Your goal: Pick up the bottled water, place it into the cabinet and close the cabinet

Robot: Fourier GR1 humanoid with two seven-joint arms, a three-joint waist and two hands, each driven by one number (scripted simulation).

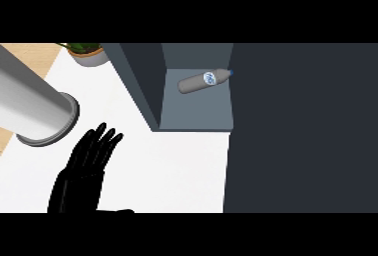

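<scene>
White tabletop [184, 165]. Bottle [205, 80] lies on its side inside the grey cabinet [139, 85] at the far edge. Left robot hand [85, 165] released, fingers straight, near edge. Potted plant [87, 52] in the far-left corner.

Grey blue-capped bottle [201, 81], slate cabinet [140, 85], white counter [177, 165], black hand [87, 161].

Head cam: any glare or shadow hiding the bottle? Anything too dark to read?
Head view: even light, no glare, and the bottle reads clearly against the grey cabinet shelf. Head view: no distinct cast shadow around it. Head view: the left hand is a flat black silhouette, and the dark panel at right shows no detail.
</scene>
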